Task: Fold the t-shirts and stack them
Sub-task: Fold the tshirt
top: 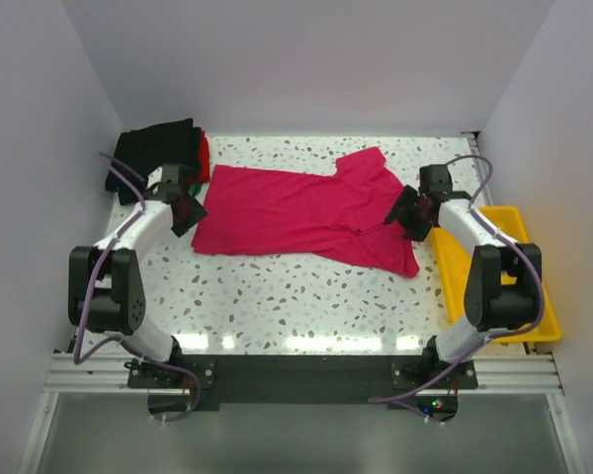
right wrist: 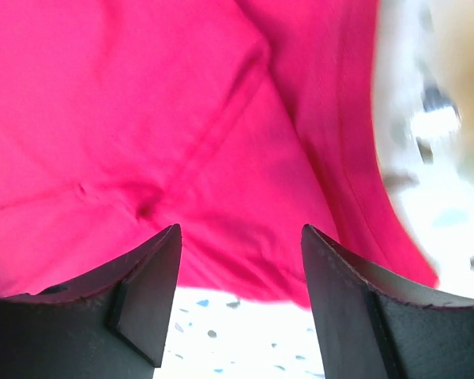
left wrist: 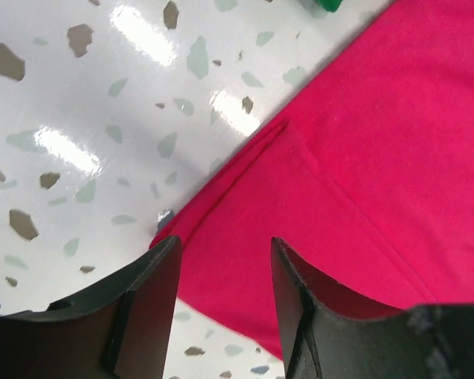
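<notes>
Now, pincers (left wrist: 224, 245) (right wrist: 241, 230) agape (both), over magenta t-shirt (top: 296, 212)

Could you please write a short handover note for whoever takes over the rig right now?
Left gripper: open, over the left edge of the pink t-shirt.
Right gripper: open, over its right edge.
The pink t-shirt lies spread out, not yet a rectangle.
Done: folded stack, black on top, at the far left.
Left to do: fold the pink one and add it to the stack.
</notes>
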### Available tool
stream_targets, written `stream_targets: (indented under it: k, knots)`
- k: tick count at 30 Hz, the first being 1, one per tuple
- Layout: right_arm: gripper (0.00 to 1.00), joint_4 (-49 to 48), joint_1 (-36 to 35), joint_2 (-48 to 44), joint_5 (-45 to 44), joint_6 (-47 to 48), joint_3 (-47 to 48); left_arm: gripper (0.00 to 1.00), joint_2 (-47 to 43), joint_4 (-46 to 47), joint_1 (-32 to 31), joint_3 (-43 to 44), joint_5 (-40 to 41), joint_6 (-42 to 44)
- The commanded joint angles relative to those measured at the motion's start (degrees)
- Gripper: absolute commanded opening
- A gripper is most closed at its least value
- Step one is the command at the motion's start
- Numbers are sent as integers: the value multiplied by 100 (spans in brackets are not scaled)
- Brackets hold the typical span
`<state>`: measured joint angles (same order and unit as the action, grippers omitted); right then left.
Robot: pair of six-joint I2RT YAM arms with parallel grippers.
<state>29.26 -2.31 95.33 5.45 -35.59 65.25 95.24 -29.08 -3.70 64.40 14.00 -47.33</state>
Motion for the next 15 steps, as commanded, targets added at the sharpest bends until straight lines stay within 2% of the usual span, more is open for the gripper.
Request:
stream_targets:
  k: [1, 8, 10, 12, 15]
  knots:
    - [65, 36, -138, -936, -141, -52, -502, 53, -847, 323, 72, -811, -81, -21]
    - [60, 221, -235, -1930, -448, -132, -1489, 53, -1271, 1026, 89, -1939, -757, -224]
    - [57, 317, -244, -2009, -817, -27, -1603, 53, -1271, 1167, 89, -2097, -854, -268]
    - [50, 318, -244, -2001, -862, 44, -1621, 53, -1254, 1291, 98, -2133, -899, -285]
    - [47, 143, -235, -1957, -827, 88, -1700, 54, -1289, 1405, 98, -2238, -890, -338]
